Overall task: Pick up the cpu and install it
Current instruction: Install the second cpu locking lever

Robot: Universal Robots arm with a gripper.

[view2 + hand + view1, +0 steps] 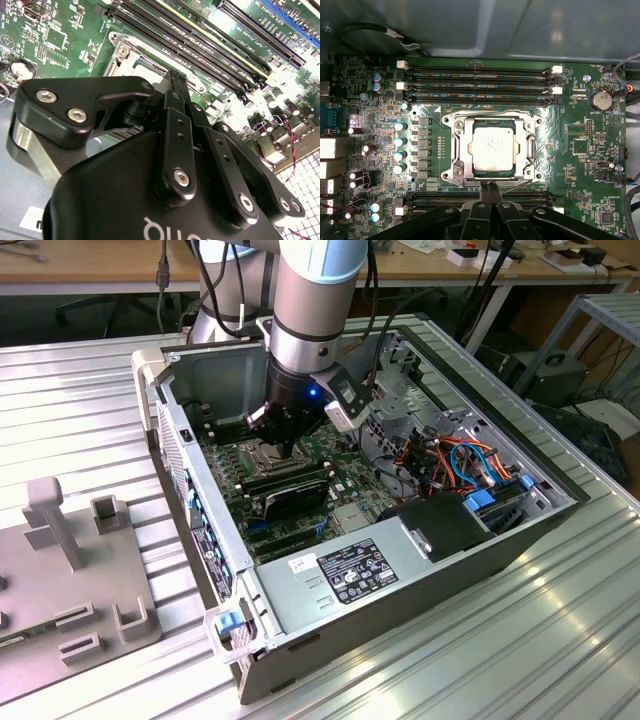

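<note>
A ribbed silvery metal surface (560, 640) fills the foreground of the exterior view, catching bright glare along its grooves. On it, toward the exterior view's left, lies a grey plastic holder (70, 590) with upright posts and slots. Behind runs a long wooden desk (100, 265) (cables and small items lie scattered along it), with dark shadow beneath. At the exterior view's right stands a grey metal shelf frame (605, 315) above tangled cables on the floor.

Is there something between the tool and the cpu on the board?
Nothing visible. In the first wrist view the cpu lies uncovered inside the socket frame, and the shut tool sits just beside that frame with no cable or part between.
</note>
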